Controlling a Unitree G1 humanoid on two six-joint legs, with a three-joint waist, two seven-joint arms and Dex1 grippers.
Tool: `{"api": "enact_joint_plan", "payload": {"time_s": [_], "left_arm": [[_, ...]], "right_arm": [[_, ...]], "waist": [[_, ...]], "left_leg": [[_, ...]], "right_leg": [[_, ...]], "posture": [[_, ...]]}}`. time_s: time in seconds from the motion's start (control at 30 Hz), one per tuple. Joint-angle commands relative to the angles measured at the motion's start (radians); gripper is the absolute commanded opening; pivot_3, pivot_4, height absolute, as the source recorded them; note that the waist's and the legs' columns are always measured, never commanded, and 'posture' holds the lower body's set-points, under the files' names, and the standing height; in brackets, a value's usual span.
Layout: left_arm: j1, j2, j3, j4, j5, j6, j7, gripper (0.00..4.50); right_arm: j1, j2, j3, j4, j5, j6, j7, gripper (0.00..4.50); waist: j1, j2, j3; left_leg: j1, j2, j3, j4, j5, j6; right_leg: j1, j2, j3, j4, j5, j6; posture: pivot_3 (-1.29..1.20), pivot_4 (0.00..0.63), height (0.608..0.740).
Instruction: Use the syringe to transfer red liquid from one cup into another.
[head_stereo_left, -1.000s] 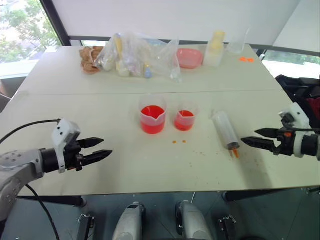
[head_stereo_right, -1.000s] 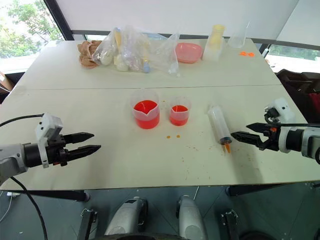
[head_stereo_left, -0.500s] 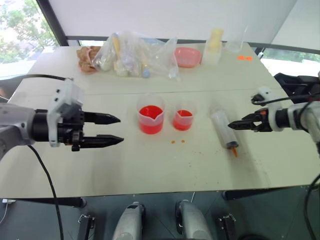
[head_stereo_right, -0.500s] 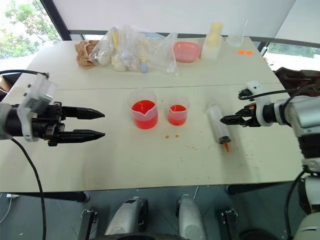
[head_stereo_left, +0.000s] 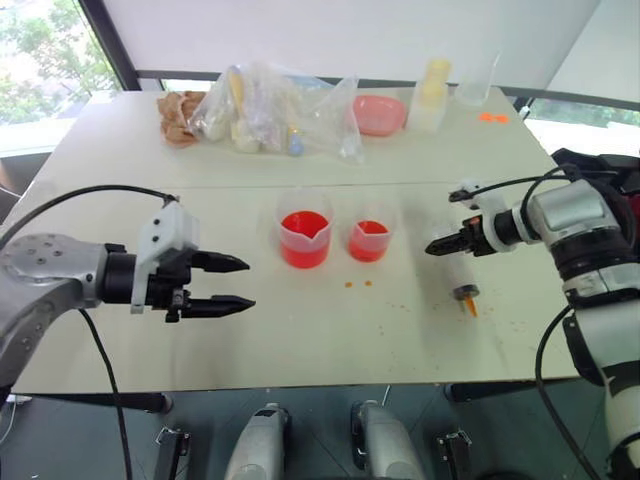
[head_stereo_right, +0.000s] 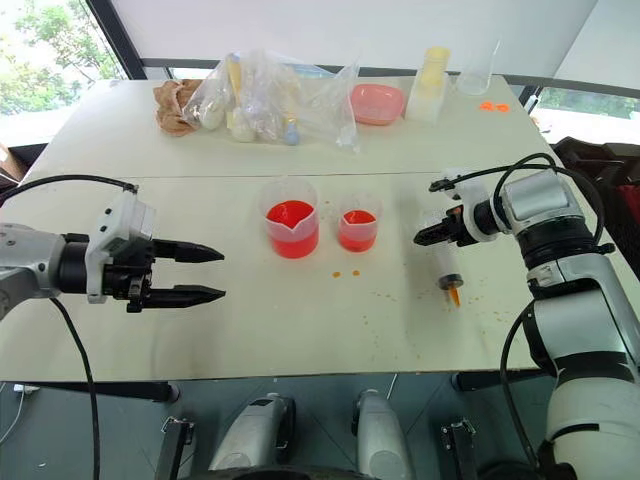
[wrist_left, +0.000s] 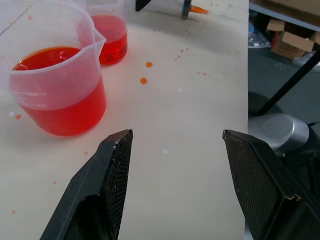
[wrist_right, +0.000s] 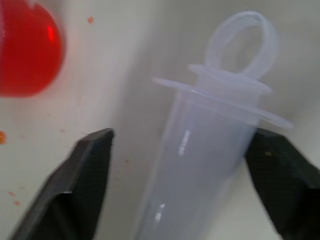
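A: Where's the large clear plastic syringe with the orange tip (head_stereo_left: 452, 263)?

B: Flat on the pale table (head_stereo_left: 330, 330), barrel between the right gripper's (wrist_right: 185, 185) spread jaws, not yet pinched.

A: Risk?

B: It may roll away. Left gripper (head_stereo_left: 232, 284) spread, empty.

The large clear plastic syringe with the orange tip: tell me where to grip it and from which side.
Grip the large clear plastic syringe across its thick barrel, just below the flange, coming from above. It lies flat on the white table, orange tip toward the robot, so only its rounded sides offer a hold. The right gripper already straddles the barrel there, jaws not yet closed on it.
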Motion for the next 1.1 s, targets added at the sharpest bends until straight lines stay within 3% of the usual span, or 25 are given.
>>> {"api": "enact_joint_plan", "payload": {"time_s": [0.03,0.07,0.1,0.27,0.43,0.53,0.6,0.67,0.73,0.87,1.1], "left_arm": [[0.027,0.001,0.03,-0.027,0.025,-0.026,0.009,3.02],[0.034,0.0,0.033,-0.028,0.028,-0.029,0.012,3.02],[0.037,-0.003,0.035,-0.026,0.031,-0.032,0.016,3.02],[0.025,-0.015,0.029,0.007,0.052,-0.046,0.029,3.02],[-0.08,-0.084,0.159,0.173,-0.056,0.019,0.108,3.02],[-0.132,-0.106,0.186,0.229,-0.072,0.037,0.14,3.02],[-0.138,-0.108,0.187,0.233,-0.074,0.043,0.144,3.02],[-0.155,-0.093,0.103,0.264,0.044,-0.037,0.134,3.02],[-0.164,-0.089,0.065,0.282,0.102,-0.078,0.125,3.02],[-0.267,-0.111,0.05,0.347,0.128,-0.099,0.136,3.02],[-0.321,-0.122,0.053,0.365,0.152,-0.101,0.147,3.02]], "right_arm": [[0.015,0.011,0.014,0.017,-0.029,-0.001,0.024,1.98],[0.017,0.012,0.01,0.014,-0.032,0.006,0.028,1.55],[0.024,0.012,0.004,0.003,-0.031,0.017,0.032,1.4],[0.054,0.002,-0.044,-0.086,-0.003,0.074,0.037,1.4],[-0.146,0.047,-0.471,-0.221,0.183,-0.082,-0.08,1.4],[-0.176,0.093,-0.582,-0.317,0.235,-0.152,-0.16,1.4],[-0.168,0.102,-0.596,-0.338,0.245,-0.153,-0.18,1.4],[-0.127,0.222,-0.59,-0.473,0.21,-0.388,-0.275,1.4],[-0.103,0.279,-0.588,-0.535,0.192,-0.503,-0.321,1.4],[0.001,0.65,-0.531,-0.686,0.269,-0.635,-0.482,1.4],[0.078,0.762,-0.475,-0.671,0.265,-0.718,-0.527,1.4]], "waist": [[-0.001,0.0,0.0],[-0.002,0.0,0.0],[-0.002,0.0,0.0],[-0.001,-0.001,-0.001],[-0.006,0.005,0.005],[-0.005,0.004,0.005],[-0.002,-0.002,0.001],[-0.002,-0.008,-0.002],[-0.007,-0.006,-0.001],[-0.013,-0.006,-0.001],[-0.006,-0.007,-0.002]], "left_leg": [[0.0,0.0,0.0,0.0,0.0,0.0],[0.0,0.0,0.0,0.0,0.0,0.0],[0.001,0.0,0.0,0.0,0.0,0.0],[0.001,0.0,0.0,0.0,0.0,0.0],[0.0,0.0,0.002,0.001,0.0,0.0],[0.0,0.0,0.004,0.001,0.0,0.0],[0.001,0.001,0.002,-0.001,0.0,0.0],[0.001,0.001,0.001,-0.001,0.0,0.0],[0.002,0.0,0.003,0.0,0.0,0.0],[0.002,0.001,0.009,0.001,0.001,-0.002],[0.0,0.0,0.009,0.001,0.001,-0.002]], "right_leg": [[0.0,0.0,0.0,0.0,0.0,0.0],[0.0,0.0,0.0,0.001,0.0,0.0],[0.0,0.0,0.0,0.001,0.0,0.0],[0.0,0.0,0.0,0.001,0.0,0.0],[-0.002,0.0,0.001,0.003,0.001,0.001],[-0.007,0.0,0.005,0.012,0.002,0.004],[-0.007,0.002,0.004,0.012,0.001,0.004],[-0.005,0.002,0.003,0.012,0.001,0.004],[-0.003,0.001,0.004,0.012,0.001,0.004],[-0.009,0.001,0.011,0.015,0.001,0.004],[-0.01,-0.001,0.013,0.015,0.002,0.005]], "posture": [[0.0,0.15,0.74],[0.0,0.15,0.74],[0.0,0.15,0.74],[0.0,0.15,0.74],[0.0,0.15,0.74],[0.0,0.15,0.74],[0.0,0.15,0.74],[0.0,0.15,0.74],[0.0,0.15,0.74],[0.0,0.15,0.74],[0.0,0.15,0.74]]}}
